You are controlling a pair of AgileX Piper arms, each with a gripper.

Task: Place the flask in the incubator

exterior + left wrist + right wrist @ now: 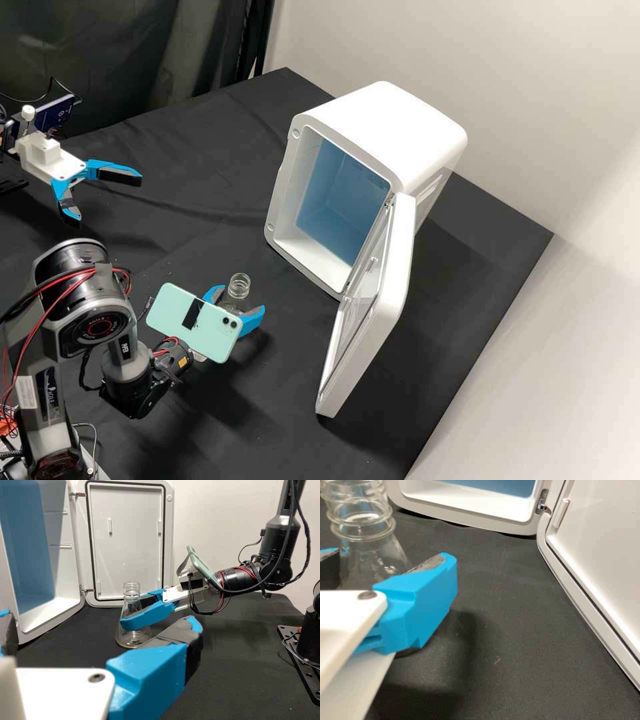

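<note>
A clear glass flask [239, 288] stands upright on the black bench, in front of the white incubator [287, 200]. The incubator's door [373, 293] hangs wide open and shows a blue interior. My right gripper [238, 303] is at the flask, one blue finger on each side of its cone. In the right wrist view a fingertip pad [427, 562] lies against the glass of the flask [362, 525]. In the left wrist view the flask [131, 592] sits inside the right gripper [131, 620], before the door [125, 540]. My left gripper [105, 197] hovers open at the far left, holding nothing.
A mint-green phone [193, 321] is strapped on the right arm's wrist, just in front of the flask. The right arm's base [80, 313] stands at the front left. The bench's right edge [493, 320] runs close behind the incubator. Bare black cloth lies between flask and incubator opening.
</note>
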